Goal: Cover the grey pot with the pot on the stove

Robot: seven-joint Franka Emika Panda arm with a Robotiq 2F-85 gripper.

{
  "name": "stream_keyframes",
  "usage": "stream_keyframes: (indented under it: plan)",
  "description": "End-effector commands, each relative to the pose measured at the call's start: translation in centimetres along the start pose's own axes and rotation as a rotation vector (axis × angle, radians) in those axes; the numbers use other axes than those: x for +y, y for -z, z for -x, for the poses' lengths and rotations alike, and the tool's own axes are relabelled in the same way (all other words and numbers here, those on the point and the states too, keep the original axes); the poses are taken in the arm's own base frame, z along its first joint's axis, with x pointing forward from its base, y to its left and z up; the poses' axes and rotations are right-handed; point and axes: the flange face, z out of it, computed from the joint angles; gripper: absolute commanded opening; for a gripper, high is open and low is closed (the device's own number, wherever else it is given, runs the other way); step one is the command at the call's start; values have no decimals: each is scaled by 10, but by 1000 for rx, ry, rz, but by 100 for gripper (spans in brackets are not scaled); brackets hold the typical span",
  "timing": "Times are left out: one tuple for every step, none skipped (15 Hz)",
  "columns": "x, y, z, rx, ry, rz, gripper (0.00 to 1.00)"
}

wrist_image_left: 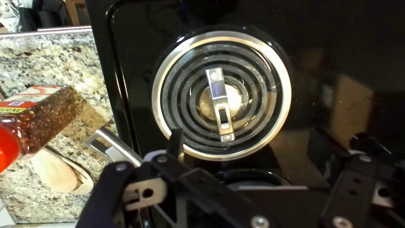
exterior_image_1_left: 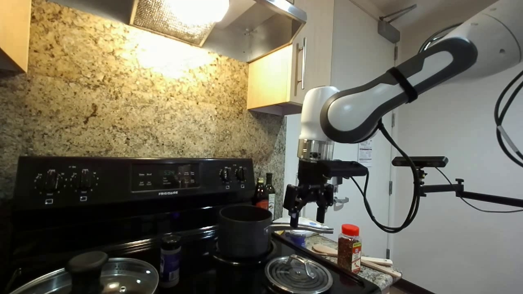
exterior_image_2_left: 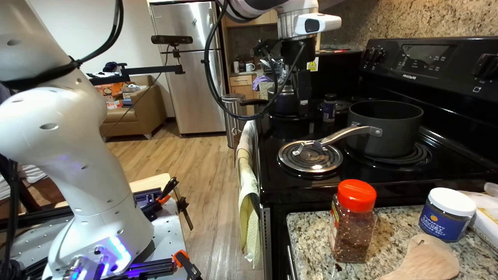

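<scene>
The grey pot (exterior_image_1_left: 244, 232) stands uncovered on the back burner; it also shows in an exterior view (exterior_image_2_left: 385, 130). In the wrist view its metal handle (wrist_image_left: 115, 148) shows, while most of its body is hidden behind my gripper. A round glass lid with a steel rim and metal strap handle (exterior_image_1_left: 300, 274) lies flat on the front burner; it also shows in an exterior view (exterior_image_2_left: 310, 157) and the wrist view (wrist_image_left: 219, 101). My gripper (exterior_image_1_left: 308, 219) points down, open and empty, above the stove; its fingers (wrist_image_left: 248, 134) spread wide below the lid's handle in the wrist view.
A red-capped pepper jar (exterior_image_2_left: 353, 229), a blue jar (exterior_image_2_left: 447, 217) and wooden utensils (exterior_image_2_left: 428, 260) are on the granite counter. A spice bottle (exterior_image_1_left: 169, 261) and a pan with a black-knobbed glass lid (exterior_image_1_left: 130, 273) stand on the stove. A range hood (exterior_image_1_left: 229, 24) hangs above.
</scene>
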Motion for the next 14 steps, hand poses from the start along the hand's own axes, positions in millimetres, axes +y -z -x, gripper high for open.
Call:
stream_keyframes:
  plan:
    - [-3,-16,-11,-34,1,-3,100]
    - [-3,-21,-12,-38,-2,8,100]
    - [-4,-26,-14,-49,-2,6,100]
    - [-3,-30,-16,-51,-4,8,100]
    - [-5,-37,-19,-53,3,5,100]
    - [-6,-42,-22,-55,5,6,100]
    - [-7,-47,-25,-54,4,5,100]
    - [-7,-51,-29,-44,4,9,100]
    - [-7,-56,-34,-33,5,7,100]
    - [-7,-61,-37,-26,7,4,100]
    - [-6,-67,-41,-27,3,7,100]
    - [-6,-72,-43,-31,-2,6,100]
    - [-5,-78,-45,-40,-3,8,100]
    - [-3,-83,-46,-54,-3,11,100]
